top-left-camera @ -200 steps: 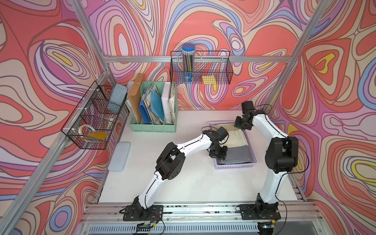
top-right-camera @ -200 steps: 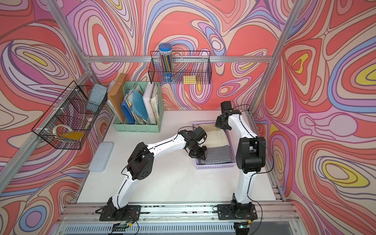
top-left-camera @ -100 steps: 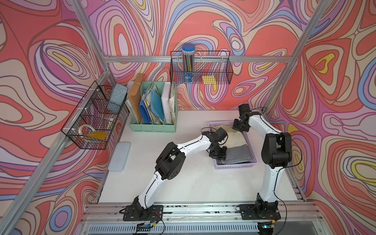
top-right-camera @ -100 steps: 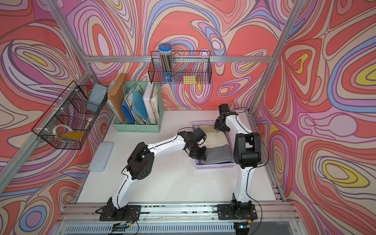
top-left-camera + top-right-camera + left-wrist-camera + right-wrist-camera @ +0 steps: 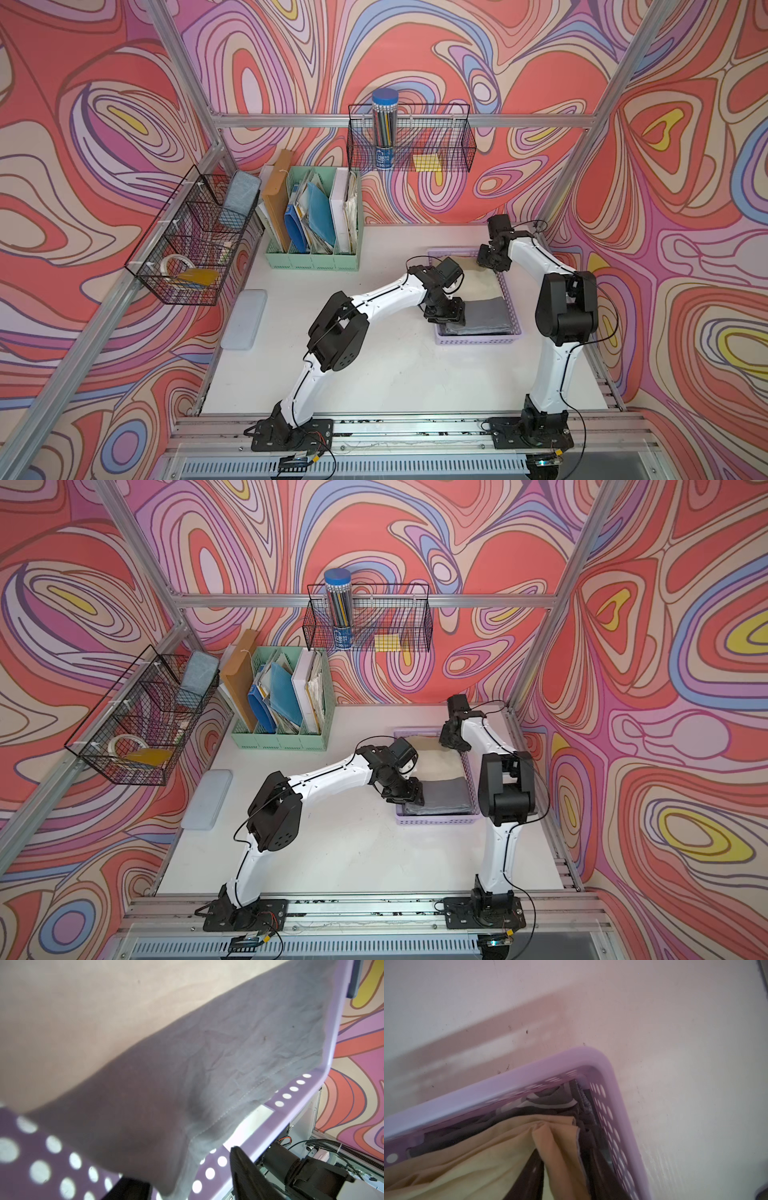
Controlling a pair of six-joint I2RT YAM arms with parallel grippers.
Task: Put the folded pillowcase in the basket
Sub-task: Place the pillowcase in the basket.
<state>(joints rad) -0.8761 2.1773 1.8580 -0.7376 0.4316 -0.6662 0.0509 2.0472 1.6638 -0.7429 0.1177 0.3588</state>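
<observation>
The folded pillowcase (image 5: 486, 316) (image 5: 446, 793), beige on its far half and grey on its near half, lies inside the lavender basket (image 5: 478, 340) (image 5: 436, 820) at the table's right. My left gripper (image 5: 446, 316) (image 5: 405, 796) hangs over the basket's left side. Its jaws stand wide apart in the left wrist view (image 5: 187, 1188), with a loose grey corner of the pillowcase (image 5: 228, 1064) drooping between them. My right gripper (image 5: 490, 262) (image 5: 453, 742) is at the basket's far right corner. Its jaws are parted (image 5: 564, 1172), and a beige fold (image 5: 556, 1142) stands between the fingers.
A green file organiser (image 5: 313, 224) stands at the back left. Black wire baskets hang on the back wall (image 5: 409, 139) and the left wall (image 5: 195, 241). A flat white case (image 5: 245, 318) lies at the table's left edge. The aluminium frame post (image 5: 552, 199) runs close behind the right arm.
Both grippers have opened their jaws over the last second. The right wrist has sunk a little toward the basket's far corner. The pillowcase stays in the basket.
</observation>
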